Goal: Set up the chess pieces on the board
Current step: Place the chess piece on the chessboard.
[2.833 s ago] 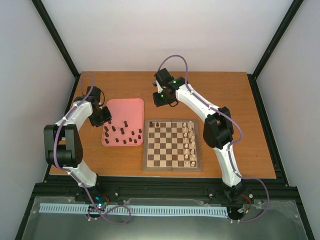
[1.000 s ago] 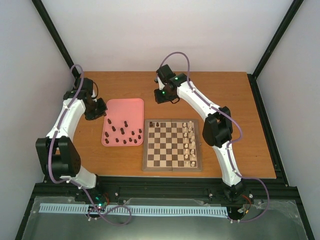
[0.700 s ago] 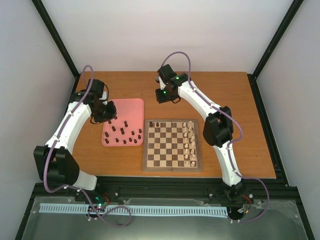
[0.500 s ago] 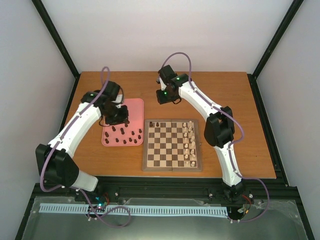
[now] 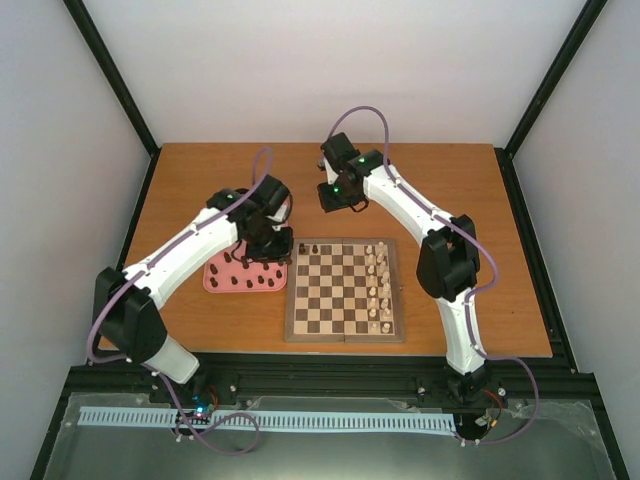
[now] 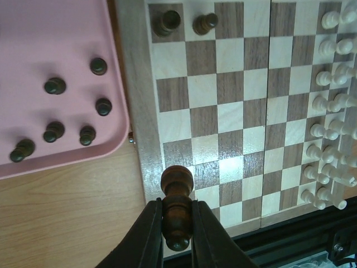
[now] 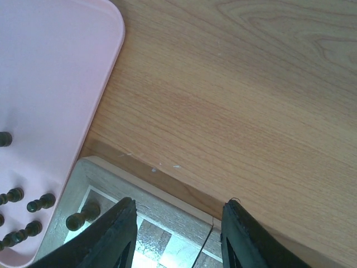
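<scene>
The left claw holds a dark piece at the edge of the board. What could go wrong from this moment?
1. The left claw pinches the dark piece only on its narrow body, so it might slip or tip over when set down on the board.
2. Two dark pieces already stand on neighbouring squares in the board's corner. If the claw comes down beside them, it could knock one over.
</scene>
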Controlling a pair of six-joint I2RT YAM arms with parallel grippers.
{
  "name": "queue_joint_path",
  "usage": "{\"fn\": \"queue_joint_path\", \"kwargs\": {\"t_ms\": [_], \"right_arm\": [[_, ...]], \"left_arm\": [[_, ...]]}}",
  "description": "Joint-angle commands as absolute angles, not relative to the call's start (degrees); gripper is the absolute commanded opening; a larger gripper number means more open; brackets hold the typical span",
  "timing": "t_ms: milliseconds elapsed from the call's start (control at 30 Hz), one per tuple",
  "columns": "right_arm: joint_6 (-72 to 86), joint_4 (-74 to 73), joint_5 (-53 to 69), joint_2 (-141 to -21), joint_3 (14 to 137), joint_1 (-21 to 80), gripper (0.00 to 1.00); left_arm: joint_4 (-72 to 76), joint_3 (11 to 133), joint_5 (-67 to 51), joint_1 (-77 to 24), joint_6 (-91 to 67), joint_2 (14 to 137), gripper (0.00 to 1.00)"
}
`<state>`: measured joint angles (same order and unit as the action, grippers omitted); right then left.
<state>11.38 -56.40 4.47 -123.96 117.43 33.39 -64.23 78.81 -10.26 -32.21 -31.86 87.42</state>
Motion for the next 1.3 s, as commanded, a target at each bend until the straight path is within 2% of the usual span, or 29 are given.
{"fn": "queue_joint_path", "kwargs": {"t_ms": [0, 333, 1267], "right_arm": [[10.6, -55.4, 3.1, -121.2, 116.4, 32.9, 0.43], [10.2, -55.3, 3.4, -121.4, 115.9, 32.2, 0.43], [9.3, -54.6, 5.0, -121.9, 115.6, 30.7, 0.43]], "left_arm": [[-60.7, 79.0, -9.6, -35.2, -34.4, 90.7, 0.04], [-59.4, 79.2, -10.5, -36.4, -33.3, 97.9, 0.04], [-54.2, 79.7, -8.0, -36.4, -35.0, 105.2, 0.06]]}}
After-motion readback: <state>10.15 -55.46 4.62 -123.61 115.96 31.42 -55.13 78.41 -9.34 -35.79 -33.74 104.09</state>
